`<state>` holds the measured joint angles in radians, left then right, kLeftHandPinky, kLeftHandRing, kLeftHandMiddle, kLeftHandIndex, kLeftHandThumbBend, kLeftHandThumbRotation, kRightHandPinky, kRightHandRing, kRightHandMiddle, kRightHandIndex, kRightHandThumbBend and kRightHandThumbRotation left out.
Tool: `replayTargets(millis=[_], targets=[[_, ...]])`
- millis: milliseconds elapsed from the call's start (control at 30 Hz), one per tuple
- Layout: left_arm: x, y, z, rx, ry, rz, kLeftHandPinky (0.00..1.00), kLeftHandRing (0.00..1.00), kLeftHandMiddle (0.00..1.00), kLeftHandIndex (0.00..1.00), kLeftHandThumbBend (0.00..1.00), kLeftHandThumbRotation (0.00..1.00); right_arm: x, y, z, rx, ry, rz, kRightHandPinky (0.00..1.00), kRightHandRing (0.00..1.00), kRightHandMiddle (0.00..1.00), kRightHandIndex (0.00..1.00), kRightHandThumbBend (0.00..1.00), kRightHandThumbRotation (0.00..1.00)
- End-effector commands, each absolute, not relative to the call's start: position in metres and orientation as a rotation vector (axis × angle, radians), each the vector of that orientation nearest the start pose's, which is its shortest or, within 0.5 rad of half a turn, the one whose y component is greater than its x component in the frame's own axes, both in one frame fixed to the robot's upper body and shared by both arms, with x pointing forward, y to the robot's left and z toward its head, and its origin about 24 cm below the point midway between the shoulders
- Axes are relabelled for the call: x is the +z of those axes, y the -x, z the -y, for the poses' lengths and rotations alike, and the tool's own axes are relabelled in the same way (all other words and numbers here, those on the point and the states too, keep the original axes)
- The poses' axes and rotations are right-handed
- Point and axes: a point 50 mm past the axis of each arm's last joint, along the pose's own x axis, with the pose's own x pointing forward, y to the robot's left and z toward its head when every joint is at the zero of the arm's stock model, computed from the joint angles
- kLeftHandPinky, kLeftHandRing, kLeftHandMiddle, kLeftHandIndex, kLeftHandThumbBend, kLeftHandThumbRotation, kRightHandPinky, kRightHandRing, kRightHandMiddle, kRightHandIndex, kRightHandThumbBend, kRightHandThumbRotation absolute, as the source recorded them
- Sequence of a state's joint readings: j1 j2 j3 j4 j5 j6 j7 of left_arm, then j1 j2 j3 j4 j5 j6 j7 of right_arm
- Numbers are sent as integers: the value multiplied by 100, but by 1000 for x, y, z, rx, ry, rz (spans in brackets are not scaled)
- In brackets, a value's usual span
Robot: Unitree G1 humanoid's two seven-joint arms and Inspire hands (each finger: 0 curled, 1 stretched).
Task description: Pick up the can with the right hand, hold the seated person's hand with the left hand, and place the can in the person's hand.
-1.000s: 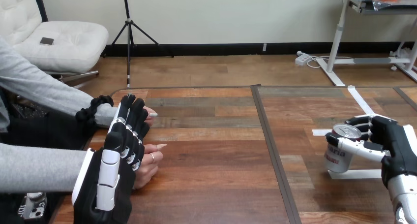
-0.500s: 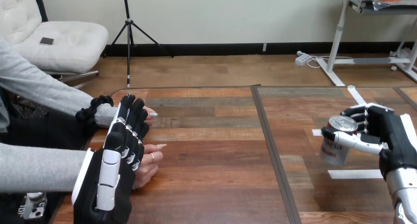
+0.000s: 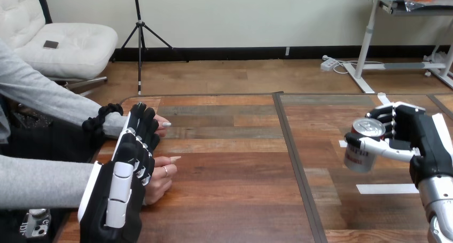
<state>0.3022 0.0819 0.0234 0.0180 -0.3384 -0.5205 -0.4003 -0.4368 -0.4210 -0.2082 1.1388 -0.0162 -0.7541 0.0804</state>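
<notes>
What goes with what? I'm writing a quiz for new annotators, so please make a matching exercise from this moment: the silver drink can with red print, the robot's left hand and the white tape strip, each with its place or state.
Things
1. silver drink can with red print
2. black-and-white left hand
3. white tape strip

Places or states
A. lying flat on the wooden table, at its right side
B. clasped in the right hand, tilted
C. fingers straight, held in the air above the table's left side

Pairs: 1-B, 2-C, 3-A.
</notes>
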Motion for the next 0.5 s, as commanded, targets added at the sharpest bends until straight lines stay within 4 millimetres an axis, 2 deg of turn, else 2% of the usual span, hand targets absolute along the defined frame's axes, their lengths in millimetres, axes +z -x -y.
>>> replayTargets(millis=[0,467], targets=[[43,-190,-180,-185,129,352,100,100,100,98,59,91,64,-311,281,-128,348,276,27,30,40,40,87,0],[44,-193,-180,-176,89,365,99,100,100,96,57,88,67,-312,277,-110,341,293,26,30,40,40,86,0]])
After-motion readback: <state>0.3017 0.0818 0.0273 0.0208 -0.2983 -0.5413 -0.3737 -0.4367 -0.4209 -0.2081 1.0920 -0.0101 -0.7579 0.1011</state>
